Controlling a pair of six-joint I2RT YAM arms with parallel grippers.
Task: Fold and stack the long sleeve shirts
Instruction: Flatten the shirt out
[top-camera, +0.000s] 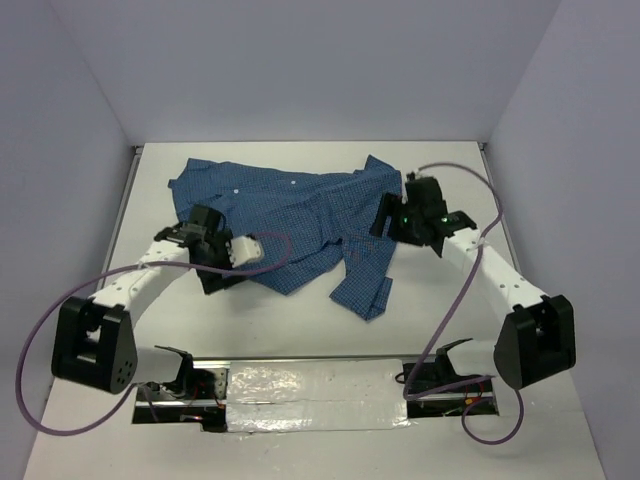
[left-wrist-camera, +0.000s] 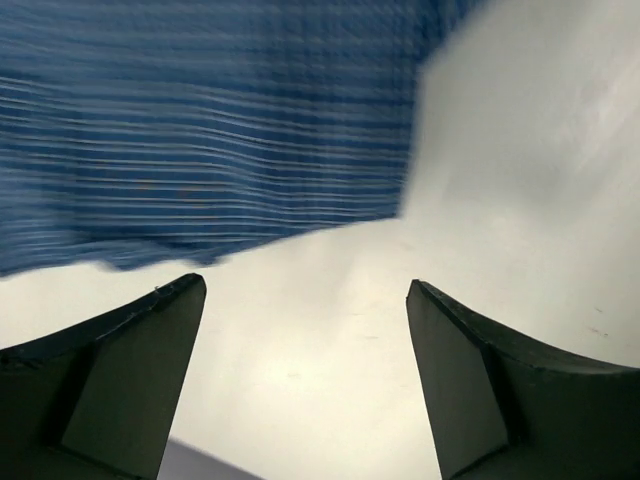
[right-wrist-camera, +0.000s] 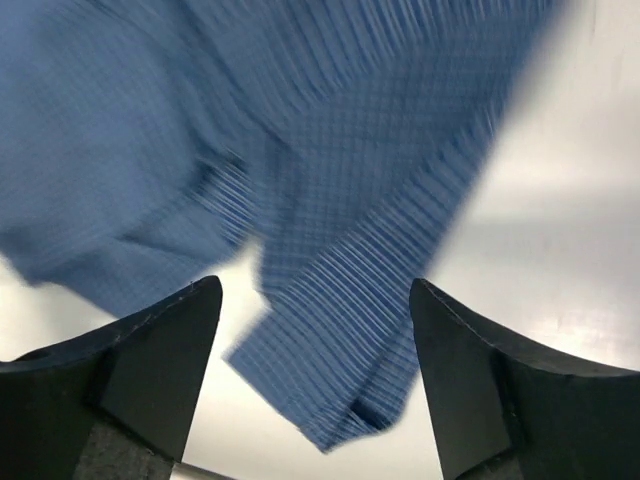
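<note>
Item: one blue, finely checked button-up shirt (top-camera: 290, 215), lying crumpled and partly spread on a white table (top-camera: 300, 325); all positions are given from the shirt. Nearest, well short of the shirt, a silvery strip (top-camera: 300, 385) runs along the table edge, flanked by two black arm bases (top-camera: 90, 345); only the top view shows these. Next, at the shirt's near-left hem, is the left gripper (left-wrist-camera: 305, 290), its jaws wide apart and gripping nothing. Its own camera shows white table surface between the dark fingers (left-wrist-camera: 120, 380), with the blurred hem just beyond them and apart from them. The top view hides that gap behind the wrist. At the shirt's right end is the right gripper (right-wrist-camera: 315, 285), jaws likewise spread and clamped on nothing. Its camera shows a sleeve (right-wrist-camera: 340, 350) whose cuff end lies on the table below and between the fingers, blurred; whether they touch it cannot be told. The top view alone shows the whole garment. The body runs left to right across the table's middle, with small white buttons (top-camera: 235, 192) on its left part and one loose length trailing nearward from its right half. Beyond the shirt, a purple cable (top-camera: 455, 164) arches past its far-right corner, then plain pale walls (top-camera: 320, 60).
</note>
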